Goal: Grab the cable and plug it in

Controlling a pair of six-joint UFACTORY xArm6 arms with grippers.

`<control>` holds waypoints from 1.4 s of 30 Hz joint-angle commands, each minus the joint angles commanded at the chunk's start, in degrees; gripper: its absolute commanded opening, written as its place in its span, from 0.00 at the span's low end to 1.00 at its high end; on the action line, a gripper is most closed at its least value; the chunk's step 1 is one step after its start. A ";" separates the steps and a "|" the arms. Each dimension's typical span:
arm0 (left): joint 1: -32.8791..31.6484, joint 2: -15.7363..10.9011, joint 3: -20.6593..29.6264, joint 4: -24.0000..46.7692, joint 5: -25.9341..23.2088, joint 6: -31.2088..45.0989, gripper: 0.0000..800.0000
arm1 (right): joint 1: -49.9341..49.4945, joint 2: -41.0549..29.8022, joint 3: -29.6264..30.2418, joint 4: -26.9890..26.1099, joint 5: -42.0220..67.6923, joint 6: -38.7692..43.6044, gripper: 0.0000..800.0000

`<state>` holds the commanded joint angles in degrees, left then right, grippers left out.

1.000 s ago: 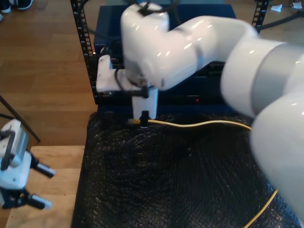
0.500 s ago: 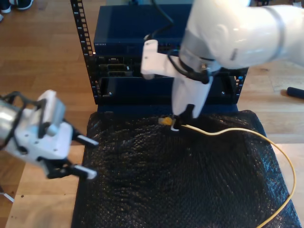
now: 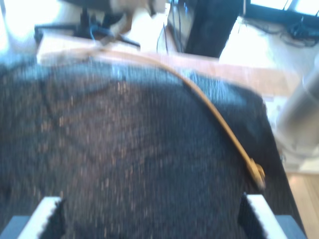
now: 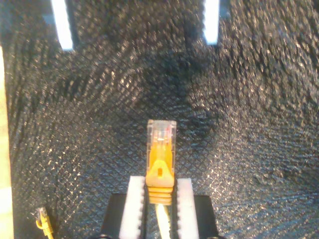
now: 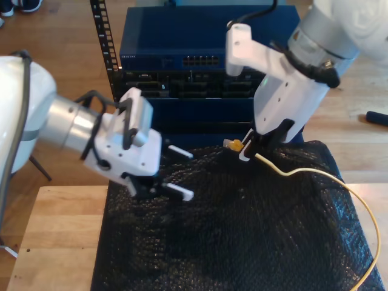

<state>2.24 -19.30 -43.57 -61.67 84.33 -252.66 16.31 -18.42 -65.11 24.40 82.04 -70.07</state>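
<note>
Two white robot arms work over a black, bubble-textured mat [image 5: 242, 242] spread on a light wooden table [image 5: 54, 242]. Behind the mat, toward twelve o'clock in the exterior view, stands a dark rack [image 5: 182, 66] holding blue network equipment with rows of small ports.

My second tool [image 5: 245, 148], at about one o'clock from the middle of the exterior view, is pinching the cable [image 5: 339, 182] just behind its plug. In the second wrist view the two white ribbed pads [image 4: 133, 199] press against either side of the orange boot, and the clear plastic plug [image 4: 161, 134] pokes out past them, held above the mat. From the grip, the thin yellow-orange cable runs across the mat toward three o'clock in the exterior view, then curves down toward five o'clock, off the mat's edge.

My first tool [image 5: 176, 173], at about nine o'clock from the middle of the exterior view, hangs just above the mat with its two fingers spread apart and nothing between them. The first wrist view is blurred; it shows both white fingertips [image 3: 45, 209] wide apart over the mat.

A second small yellow plug [image 4: 42, 219] lies on the mat in the second wrist view.
</note>
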 joint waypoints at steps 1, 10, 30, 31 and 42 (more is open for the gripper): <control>-0.09 0.35 -0.44 -0.53 0.00 0.00 1.00 | 0.00 0.00 0.00 0.09 0.09 0.00 0.01; -0.18 1.23 -3.43 -5.45 0.09 0.09 1.00 | 0.18 0.18 0.00 0.62 0.09 0.00 0.01; -2.90 1.14 -4.40 -6.07 4.66 -2.64 0.78 | 0.18 0.26 0.44 1.14 0.00 0.00 0.01; -2.90 1.14 -4.40 -6.07 4.66 -2.81 0.76 | 0.18 0.26 0.44 1.14 0.00 0.00 0.01; -2.73 1.14 -4.40 -6.07 3.96 -4.48 0.41 | 0.26 0.35 0.53 1.14 -0.09 0.00 0.01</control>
<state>-0.48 -18.15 -47.97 -67.74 88.29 -257.14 16.57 -18.07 -64.58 25.54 81.96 -70.07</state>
